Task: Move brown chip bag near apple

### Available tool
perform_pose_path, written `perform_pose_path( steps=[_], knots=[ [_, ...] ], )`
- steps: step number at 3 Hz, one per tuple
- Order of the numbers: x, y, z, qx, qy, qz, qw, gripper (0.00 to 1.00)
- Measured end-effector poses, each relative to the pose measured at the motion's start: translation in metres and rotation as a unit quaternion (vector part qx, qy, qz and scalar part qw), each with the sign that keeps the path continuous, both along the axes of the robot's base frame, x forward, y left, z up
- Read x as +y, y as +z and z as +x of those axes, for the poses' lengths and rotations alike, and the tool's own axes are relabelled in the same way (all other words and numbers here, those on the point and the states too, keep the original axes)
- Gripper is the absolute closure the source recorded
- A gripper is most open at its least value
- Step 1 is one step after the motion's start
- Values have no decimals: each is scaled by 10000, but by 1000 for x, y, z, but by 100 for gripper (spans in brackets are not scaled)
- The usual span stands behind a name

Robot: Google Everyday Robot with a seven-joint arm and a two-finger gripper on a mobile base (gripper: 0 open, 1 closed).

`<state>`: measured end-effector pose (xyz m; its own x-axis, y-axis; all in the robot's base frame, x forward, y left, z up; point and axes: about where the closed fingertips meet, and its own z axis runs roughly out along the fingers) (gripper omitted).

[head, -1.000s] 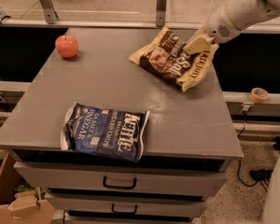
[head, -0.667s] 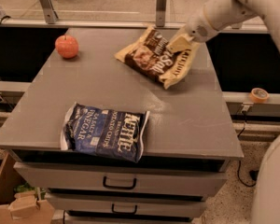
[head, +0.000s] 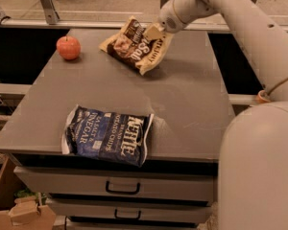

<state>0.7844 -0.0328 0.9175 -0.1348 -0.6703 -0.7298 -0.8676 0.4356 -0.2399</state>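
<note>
Dim warm overhead light, faint tabletop (head: 182,109) sheen, soft shadow below the far-side gripper (head: 154,31) pinching the brown chip bag (head: 133,46)

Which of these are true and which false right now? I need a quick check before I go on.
1. The gripper is clamped on the right edge of the brown chip bag. True.
2. The apple sits near the far left corner of the cabinet top. True.
3. The brown chip bag touches the apple. False: a stretch of bare cabinet top separates them.
4. The dark-blue chip bag lies at the back. False: the blue Kettle bag lies flat by the front edge.
</note>
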Motion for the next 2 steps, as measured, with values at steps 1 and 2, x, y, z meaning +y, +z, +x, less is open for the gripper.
perform_pose_path(
  steps=[1, 2],
  knots=[
    [25, 8, 19, -96, -96, 200, 9997, 100],
    [57, 4, 29, -23, -144, 402, 9991, 100]
  ],
)
